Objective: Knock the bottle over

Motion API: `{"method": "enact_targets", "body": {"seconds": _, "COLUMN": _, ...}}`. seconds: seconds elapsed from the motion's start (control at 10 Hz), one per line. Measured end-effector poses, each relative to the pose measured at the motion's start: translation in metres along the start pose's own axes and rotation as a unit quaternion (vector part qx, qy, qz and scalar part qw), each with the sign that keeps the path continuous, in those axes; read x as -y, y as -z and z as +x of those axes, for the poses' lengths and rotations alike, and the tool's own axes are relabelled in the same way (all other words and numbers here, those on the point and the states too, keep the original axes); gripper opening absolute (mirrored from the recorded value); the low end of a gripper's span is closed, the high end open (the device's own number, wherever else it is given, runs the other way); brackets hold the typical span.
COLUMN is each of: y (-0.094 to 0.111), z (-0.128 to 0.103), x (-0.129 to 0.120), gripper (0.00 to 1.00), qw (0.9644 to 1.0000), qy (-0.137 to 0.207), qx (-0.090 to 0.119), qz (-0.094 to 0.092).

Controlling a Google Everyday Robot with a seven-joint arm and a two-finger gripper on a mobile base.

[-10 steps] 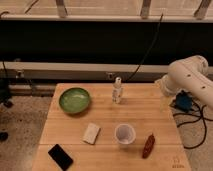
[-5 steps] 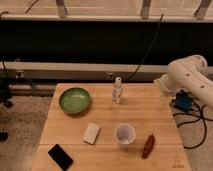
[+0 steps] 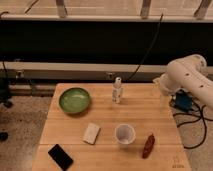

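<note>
The spray bottle (image 3: pixel 117 90) stands upright near the wooden table's (image 3: pixel 145 112) back edge, and the white arm (image 3: pixel 182 80) sits folded beyond the right side, its gripper hidden, grip state impossible to tell.

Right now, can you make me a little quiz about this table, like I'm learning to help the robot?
1. True or false: the bottle is standing up.
2. Which of these is nearest the cup? A. green bowl B. black flat thing C. white block
3. Fill in: in the picture, the arm is at the table's ____ edge; its tool is out of sight.

Key: 1 true; 2 C; 3 right.
</note>
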Motion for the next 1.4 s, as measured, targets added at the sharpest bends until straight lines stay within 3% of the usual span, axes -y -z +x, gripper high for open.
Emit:
{"method": "enact_targets", "body": {"seconds": 0.2, "y": -0.005, "z": -0.001, "x": 0.002, "gripper": 0.78, "qw": 1.0000, "qy": 0.006, "qx": -0.003, "qz": -0.005}}
{"method": "enact_targets", "body": {"seconds": 0.3, "y": -0.013, "z": -0.010, "x": 0.006, "gripper": 0.71, "qw": 0.9999, "qy": 0.010, "qx": 0.000, "qz": -0.010}}
{"method": "enact_targets", "body": {"seconds": 0.8, "y": -0.041, "z": -0.041, "x": 0.026, "gripper": 0.17, "qw": 0.9992, "qy": 0.034, "qx": 0.005, "qz": -0.019}}
{"method": "enact_targets", "body": {"seconds": 1.0, "y": -0.045, "z": -0.049, "x": 0.033, "gripper": 0.02, "qw": 0.9990, "qy": 0.040, "qx": 0.009, "qz": -0.017}}
{"method": "enact_targets", "body": {"seconds": 1.4, "y": -0.062, "z": -0.086, "x": 0.057, "gripper": 0.00, "qw": 0.9978, "qy": 0.062, "qx": 0.023, "qz": -0.008}}
